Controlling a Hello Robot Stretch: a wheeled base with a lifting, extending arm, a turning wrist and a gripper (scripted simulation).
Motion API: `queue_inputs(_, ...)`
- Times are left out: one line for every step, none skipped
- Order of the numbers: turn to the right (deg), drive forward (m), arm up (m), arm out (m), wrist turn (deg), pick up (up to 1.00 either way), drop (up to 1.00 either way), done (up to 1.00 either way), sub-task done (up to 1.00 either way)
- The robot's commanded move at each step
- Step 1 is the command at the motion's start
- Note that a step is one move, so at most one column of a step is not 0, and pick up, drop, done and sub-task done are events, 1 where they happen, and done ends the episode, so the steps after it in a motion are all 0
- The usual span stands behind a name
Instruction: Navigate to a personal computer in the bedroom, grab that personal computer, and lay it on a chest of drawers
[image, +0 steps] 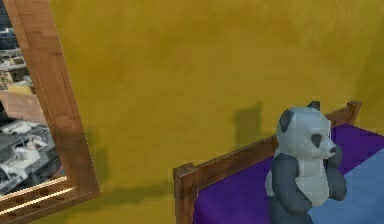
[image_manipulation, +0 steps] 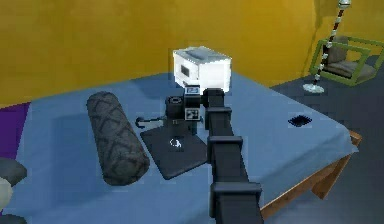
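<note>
**One step of three looks done: we stand at the bed, the laptop is not yet lifted**

Forward view: we face a yellow wall (image: 200, 70), with a wood-framed window (image: 62, 100) off to one side and the wooden end rail of a bed (image: 225, 160) in front. A panda toy (image: 305, 165) sits on the purple sheet. We judge from this that we are in the bedroom, so the drive to the computer is as good as finished.

Arm side view: the arm (image_manipulation: 228, 160) reaches out over the blue cover (image_manipulation: 60, 130). The gripper (image_manipulation: 155, 122) is at its far end. A flat dark slab with a small pale mark, which we take for the laptop (image_manipulation: 180, 155), lies flat on the cover close by the gripper, on the side nearer to us. We cannot tell whether the gripper is over it, beside it or touching it. We also cannot tell how the fingers are set or whether they hold anything, because the slab lies right at them on the cover.

- A dark patterned bolster (image_manipulation: 115, 135) lies near the gripper, on the side away from the arm.
- A white box (image_manipulation: 200, 68) stands just beyond the gripper.
- A small dark thing (image_manipulation: 299, 121) lies well apart, past the arm.
- A green chair (image_manipulation: 350, 55) and a striped lamp pole (image_manipulation: 335, 40) stand far off, beyond the bed.

Since the laptop rests on the cover, we count the grab as not yet done. What is left is to lift it clear, find a chest of drawers and lay it there.
</note>
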Motion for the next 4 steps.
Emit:
queue_inputs(0.0,0.00,-0.30,0.00,0.0,0.00,0.00,0.00,0.00)
queue_inputs(0.0,0.00,0.00,0.00,0.0,1.00,0.00,0.00,0.00)
queue_inputs(0.0,0.00,0.10,0.00,0.0,0.00,0.00,0.00,0.00)
queue_inputs(0.0,0.00,0.26,0.00,0.0,0.00,0.00,0.00,0.00)
